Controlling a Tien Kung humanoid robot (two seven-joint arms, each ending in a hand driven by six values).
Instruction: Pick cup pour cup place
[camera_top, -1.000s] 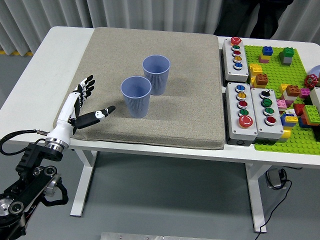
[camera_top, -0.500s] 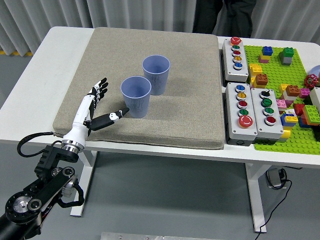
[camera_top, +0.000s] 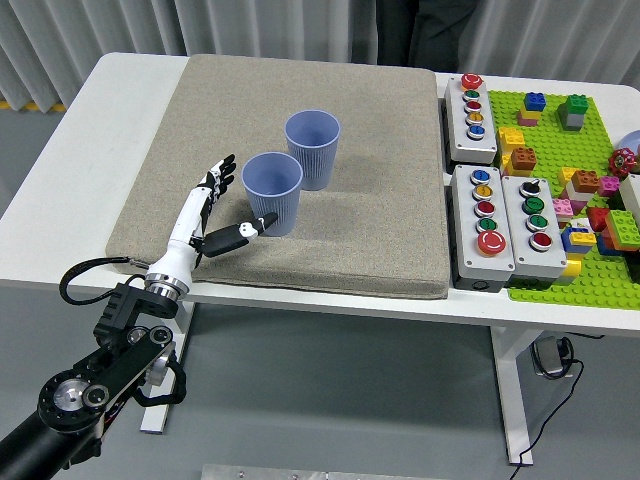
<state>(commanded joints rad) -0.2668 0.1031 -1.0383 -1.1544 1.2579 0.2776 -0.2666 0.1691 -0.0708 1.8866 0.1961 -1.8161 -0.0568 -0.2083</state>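
**Q:** What are the largest elements of the scene?

**A:** A white bench carries a large grey-brown mat. To the mat's right lies a green baseplate studded with building bricks of several colours. Dark clothing of a person shows at the far edge, in front of pale curtains; no hands of that person are in view.

**Q:** And the robot?

**A:** The left arm rises from the lower left corner, black, with a cable looped beside its wrist. The left hand is white and black and lies over the mat's near left part.

**Q:** What is the state of its fingers?

**A:** The fingers are spread and released, holding nothing. The four point away from the robot, just left of the near cup; the thumb stretches rightward, its tip at the base of that cup. Whether it touches cannot be told.

**Q:** Where are the cups?

**A:** Two blue ribbed cups stand upright on the mat. The near cup is left of centre; the far cup stands just behind and to its right, the two close together or touching.

**Q:** What else lies on the bench?

**A:** Three grey button boxes sit between mat and baseplate: one far box and two near boxes, each with coloured round buttons.

**Q:** Any legible writing?

**A:** None; the boxes carry small labels too fine to read.
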